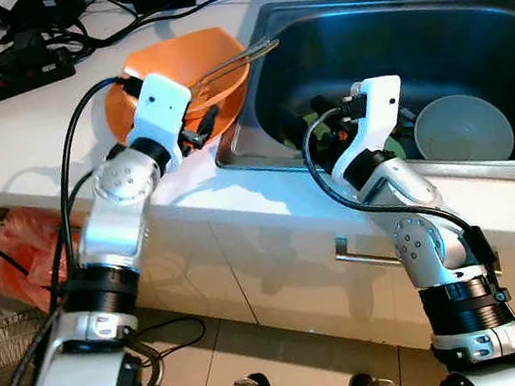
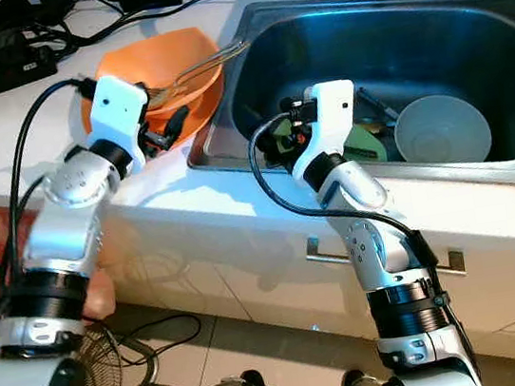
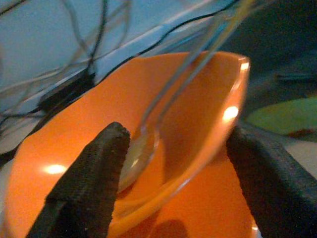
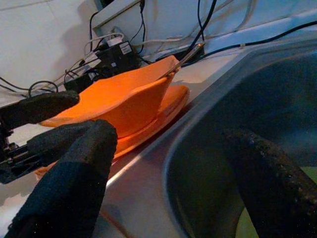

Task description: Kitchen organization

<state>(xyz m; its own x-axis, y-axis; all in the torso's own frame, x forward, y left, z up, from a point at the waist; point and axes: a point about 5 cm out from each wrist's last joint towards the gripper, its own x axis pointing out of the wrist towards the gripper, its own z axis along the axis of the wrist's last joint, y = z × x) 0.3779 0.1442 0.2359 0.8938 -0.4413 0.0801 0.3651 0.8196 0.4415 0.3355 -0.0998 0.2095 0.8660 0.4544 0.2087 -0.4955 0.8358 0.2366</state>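
Left tool, fingers spread wide, sits at the rim of the orange bowl holding a spoon, upper left on the table. Right tool, also wide and empty, hangs over the sink; a white bowl remains inside. Organizing looks barely begun.

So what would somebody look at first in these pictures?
Probably the bright orange bowl on the white counter beside the sink, with a metal spoon leaning in it. The left hand is open at its rim. The right hand reaches into the sink, near a pale bowl.
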